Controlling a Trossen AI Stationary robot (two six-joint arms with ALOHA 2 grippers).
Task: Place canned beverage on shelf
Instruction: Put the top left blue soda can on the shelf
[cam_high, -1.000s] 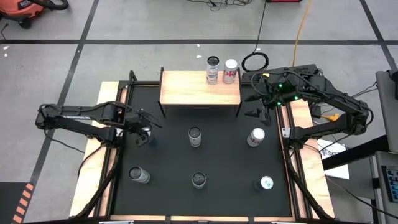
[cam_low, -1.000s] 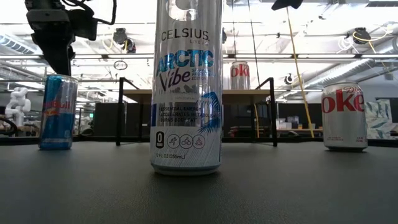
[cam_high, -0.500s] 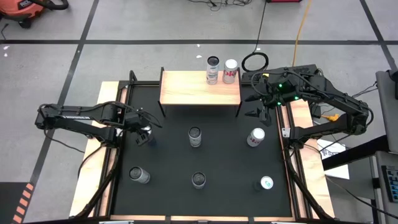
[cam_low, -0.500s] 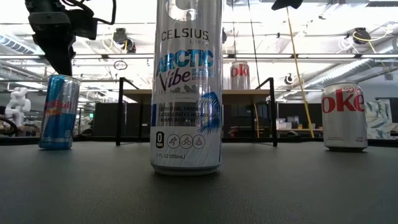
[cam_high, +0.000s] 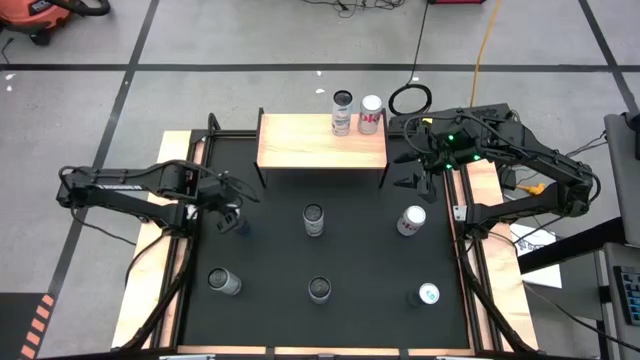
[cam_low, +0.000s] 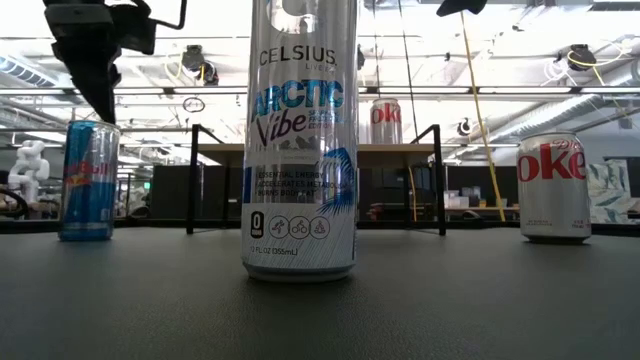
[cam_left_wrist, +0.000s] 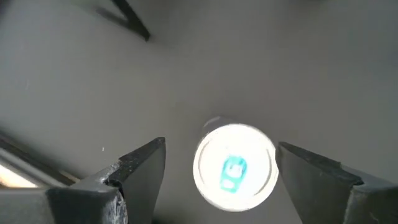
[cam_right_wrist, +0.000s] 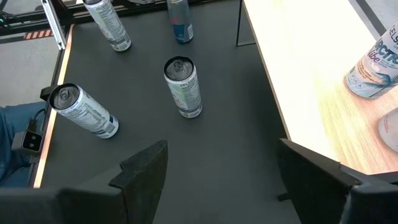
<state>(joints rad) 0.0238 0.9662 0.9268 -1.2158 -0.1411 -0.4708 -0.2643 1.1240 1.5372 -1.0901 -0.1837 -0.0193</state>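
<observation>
Blue can (cam_left_wrist: 235, 168) stands between open left gripper (cam_left_wrist: 221, 165) fingers.

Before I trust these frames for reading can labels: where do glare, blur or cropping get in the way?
Left wrist view: the can top between the open left gripper fingers is washed out and soft. Low view: the Celsius can is sharp, but its top is cropped; bright ceiling lights behind. High view: even light, labels too small.

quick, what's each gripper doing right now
Left gripper: open, fingers either side of the blue can, not gripping it.
Right gripper: open, empty, beside the shelf.
</observation>
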